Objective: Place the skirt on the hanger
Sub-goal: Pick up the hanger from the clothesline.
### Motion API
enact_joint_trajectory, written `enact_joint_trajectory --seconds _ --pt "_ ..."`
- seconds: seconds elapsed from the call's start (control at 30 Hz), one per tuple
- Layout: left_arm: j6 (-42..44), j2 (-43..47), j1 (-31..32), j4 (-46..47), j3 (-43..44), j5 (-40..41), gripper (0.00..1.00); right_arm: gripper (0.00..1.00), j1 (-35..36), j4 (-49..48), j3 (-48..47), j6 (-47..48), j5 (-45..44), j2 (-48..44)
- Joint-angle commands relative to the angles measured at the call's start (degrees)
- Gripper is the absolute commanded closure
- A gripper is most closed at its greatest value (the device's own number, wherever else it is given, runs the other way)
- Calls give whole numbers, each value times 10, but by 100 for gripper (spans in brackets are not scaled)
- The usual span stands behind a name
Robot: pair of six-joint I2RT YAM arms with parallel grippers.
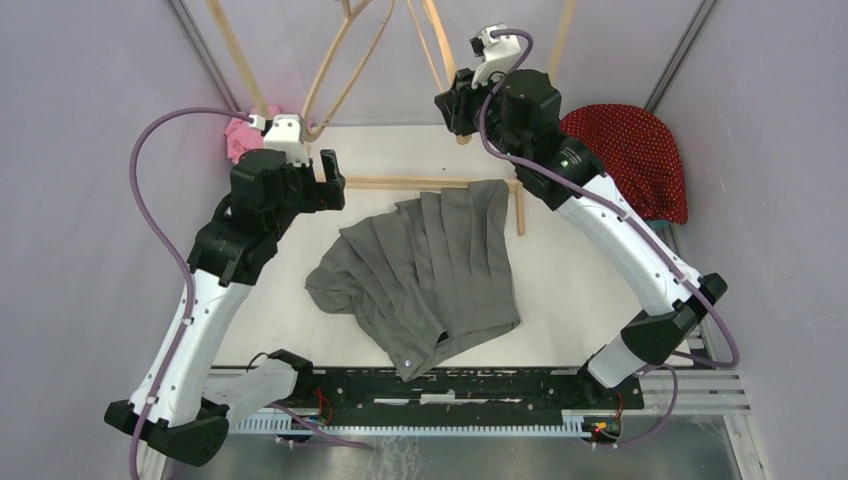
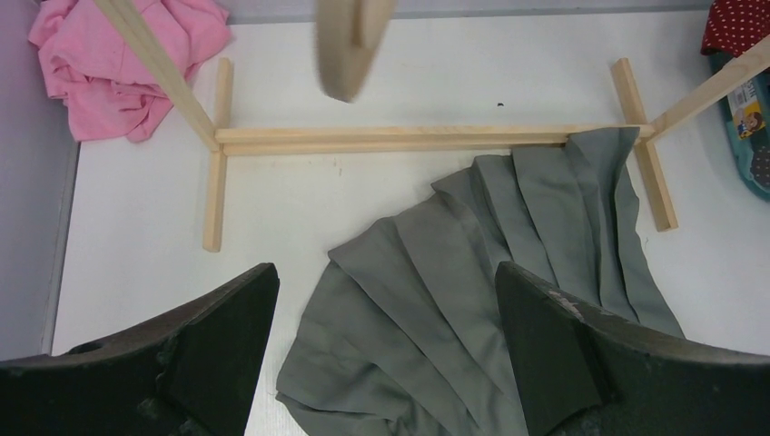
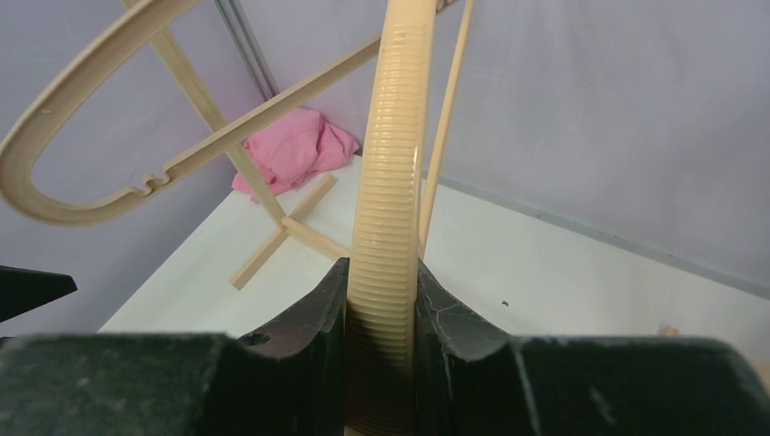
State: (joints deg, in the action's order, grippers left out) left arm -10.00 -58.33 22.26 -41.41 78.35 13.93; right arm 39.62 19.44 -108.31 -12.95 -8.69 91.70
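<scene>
Grey skirt (image 2: 472,300) beneath spread left pincer (image 2: 386,272), hanger (image 3: 390,182) clamped in right pincer (image 3: 381,272)

I see my right gripper (image 3: 381,295) clamped on the hanger (image 3: 392,163), on its ribbed cream bar, which runs straight up between the dark fingers (image 3: 304,322), both touching it. Another hanger's rounded end loops off upper left, notch on its lower edge. Behind it: wooden stand (image 3: 283,229) with thin slanted legs on the white table (image 3: 545,263), crumpled pink cloth (image 3: 295,153) near its far foot, plain lilac wall (image 3: 617,109).
</scene>
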Motion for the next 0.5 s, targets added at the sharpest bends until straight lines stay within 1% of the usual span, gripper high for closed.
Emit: enact_joint_trajectory --seconds 0.0,0.1,0.2,0.27,0.37,0.47 --pt "-25 16 1 34 1 -20 5 98 -2 -120 19 41 -4 -61" --pt "-27 16 1 34 1 -29 5 99 -2 -137 27 48 -3 -69" --pt "-29 19 1 34 0 -36 5 99 -2 -112 19 50 -14 -69" --pt "-31 22 1 34 -2 -38 5 99 -3 -95 34 50 -17 -79" --pt "-32 24 1 34 -4 -40 5 99 -2 -80 78 50 -21 -116" --pt "-33 23 1 34 -2 -45 5 99 -2 -103 139 55 -22 -153"
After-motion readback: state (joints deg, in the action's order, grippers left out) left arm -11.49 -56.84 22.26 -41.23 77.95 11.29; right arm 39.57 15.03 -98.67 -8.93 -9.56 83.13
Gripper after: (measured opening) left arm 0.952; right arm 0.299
